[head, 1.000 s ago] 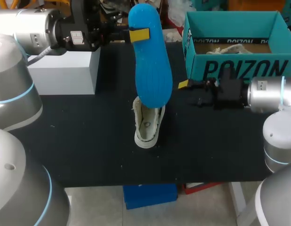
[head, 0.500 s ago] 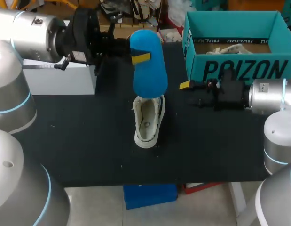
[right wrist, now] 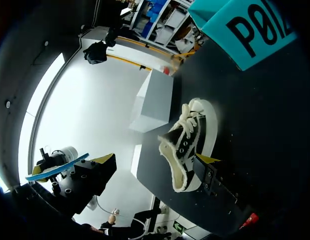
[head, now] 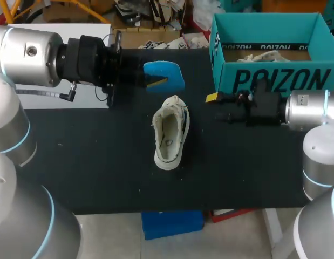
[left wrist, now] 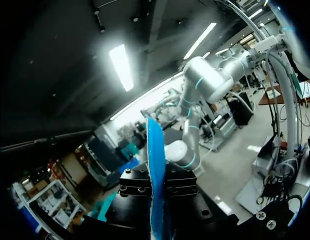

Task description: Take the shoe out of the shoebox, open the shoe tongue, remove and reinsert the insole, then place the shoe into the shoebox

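- On the black surface (head: 91, 162), near its middle, a low canvas sneaker (head: 170, 134) stands on its sole with its opening facing up and its laced end pointing toward the far edge.
- Above and beyond the sneaker, the left gripper (head: 156, 82) holds a blue insole (head: 167, 70) clear of the surface. In the left wrist view the insole sits edge-on, pinched between the two fingers.
- At the far right corner stands an open teal shoebox (head: 274, 78). It carries large black block lettering on its front wall and on a black band inside, and crumpled pale paper (head: 264, 55) lies in it.
- Just in front of the box's left corner, the right gripper (right wrist: 155, 159) hovers low beside the sneaker without touching it. Its yellow tips are spread apart and hold nothing.
- Behind the left arm, a white block (head: 59, 28) rests at the far left of the surface, with no writing I can make out.
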{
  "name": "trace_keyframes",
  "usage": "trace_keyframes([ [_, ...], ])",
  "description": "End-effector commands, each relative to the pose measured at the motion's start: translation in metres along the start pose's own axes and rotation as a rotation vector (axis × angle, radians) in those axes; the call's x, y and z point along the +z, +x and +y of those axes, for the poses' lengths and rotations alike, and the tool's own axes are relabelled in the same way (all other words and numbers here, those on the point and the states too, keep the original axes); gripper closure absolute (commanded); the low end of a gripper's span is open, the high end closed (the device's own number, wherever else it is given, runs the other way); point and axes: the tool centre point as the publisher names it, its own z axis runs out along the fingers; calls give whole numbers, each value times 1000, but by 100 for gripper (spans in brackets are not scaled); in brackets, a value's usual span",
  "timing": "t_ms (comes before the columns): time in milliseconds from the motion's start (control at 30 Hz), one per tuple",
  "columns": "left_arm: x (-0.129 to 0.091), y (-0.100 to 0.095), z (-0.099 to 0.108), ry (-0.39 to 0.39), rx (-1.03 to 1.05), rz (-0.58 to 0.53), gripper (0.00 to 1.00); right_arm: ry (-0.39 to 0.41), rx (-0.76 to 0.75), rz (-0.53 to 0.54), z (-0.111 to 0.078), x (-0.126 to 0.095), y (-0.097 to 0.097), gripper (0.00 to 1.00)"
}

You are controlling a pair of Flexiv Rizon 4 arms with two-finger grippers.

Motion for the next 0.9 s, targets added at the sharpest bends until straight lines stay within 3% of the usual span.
trace_keyframes([
  [33, -1, 6, -2, -6, 0, -25, 100, -4, 0, 1, -1, 1, 0, 0],
  [133, 1, 13, -6, -25, 84, 0, 100, -4, 0, 1, -1, 1, 0, 0],
  [167, 1, 23, -8, -86, 208, 32, 100, -4, 0, 1, -1, 1, 0, 0],
  [200, 1, 33, -6, -40, 227, 10, 100, -4, 0, 1, -1, 1, 0, 0],
  [233, 0, 47, -1, -51, 247, 20, 100, -4, 0, 1, -1, 1, 0, 0],
  [267, -1, 60, 6, -111, 319, 48, 100, -4, 0, 1, -1, 1, 0, 0],
  [333, -6, 83, 17, -98, 349, 23, 100, -4, 0, 1, -1, 1, 0, 0],
  [367, -9, 94, 23, -160, 433, 39, 100, -4, 0, 1, -1, 1, 0, 0],
  [433, -15, 111, 33, -152, 468, 4, 100, -4, 0, 1, -1, 1, 0, 0],
  [500, -17, 127, 44, -210, 602, 43, 100, -4, 0, 1, -1, 1, 0, 0],
  [567, -20, 138, 54, -191, 624, -10, 100, -4, 0, 1, -1, 1, 0, 0],
  [733, -18, 164, 71, -183, 756, 8, 100, -4, 0, 1, -1, 1, 0, 0],
  [900, -18, 164, 71, -183, 756, 8, 100, -4, 0, 1, -1, 1, 0, 0],
])
